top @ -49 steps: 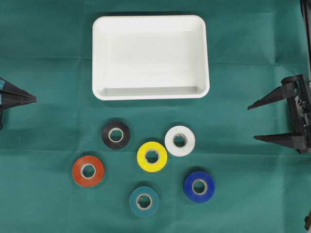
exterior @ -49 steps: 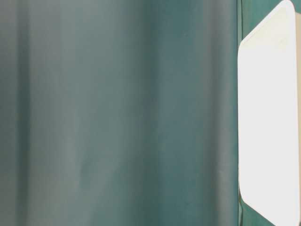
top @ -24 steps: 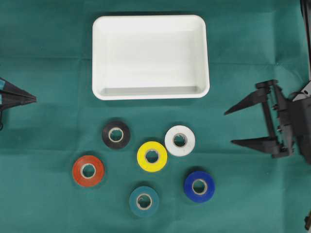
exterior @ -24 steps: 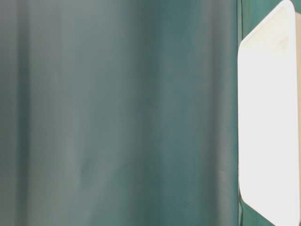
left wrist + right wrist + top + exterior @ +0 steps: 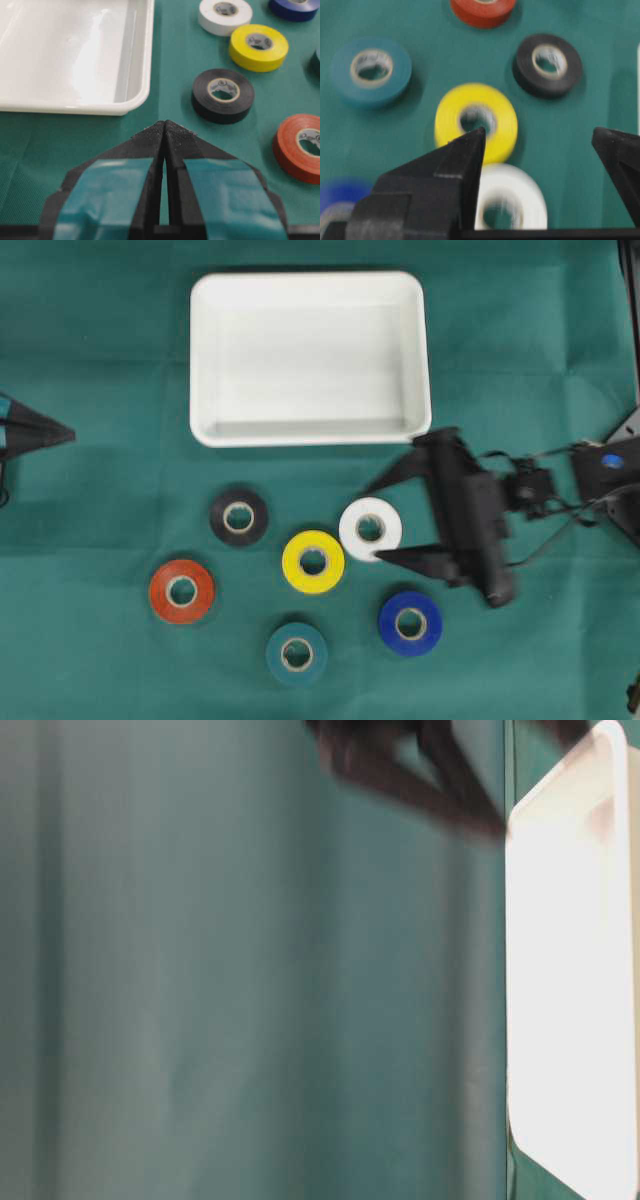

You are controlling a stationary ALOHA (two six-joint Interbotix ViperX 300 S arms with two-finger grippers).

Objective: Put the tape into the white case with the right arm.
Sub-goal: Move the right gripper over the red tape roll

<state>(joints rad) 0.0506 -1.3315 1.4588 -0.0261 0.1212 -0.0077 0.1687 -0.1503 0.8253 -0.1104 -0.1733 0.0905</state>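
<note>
Several tape rolls lie on the green cloth below the white case (image 5: 310, 432): white (image 5: 390, 530), yellow (image 5: 295, 562), black (image 5: 220, 517), red (image 5: 162, 591), teal (image 5: 278, 654) and blue (image 5: 392, 624). My right gripper (image 5: 372, 523) is open and blurred by motion. Its two fingers straddle the white roll from the right, and I cannot tell whether they touch it. In the right wrist view the white roll (image 5: 520, 185) sits between the jaws of that gripper (image 5: 537, 131), with the yellow roll (image 5: 450, 120) just beyond. My left gripper (image 5: 68, 435) stays shut at the left edge.
The case (image 5: 75, 55) holds nothing and stands at the back centre. The table-level view shows only its white base (image 5: 570, 970) and a dark blur of the arm (image 5: 400, 770). The black roll (image 5: 222, 107) lies ahead of the left gripper (image 5: 165, 123).
My right arm has swept left from the right edge of the table to the white roll, with its jaws wide apart throughout. The left gripper and the rolls have not moved.
</note>
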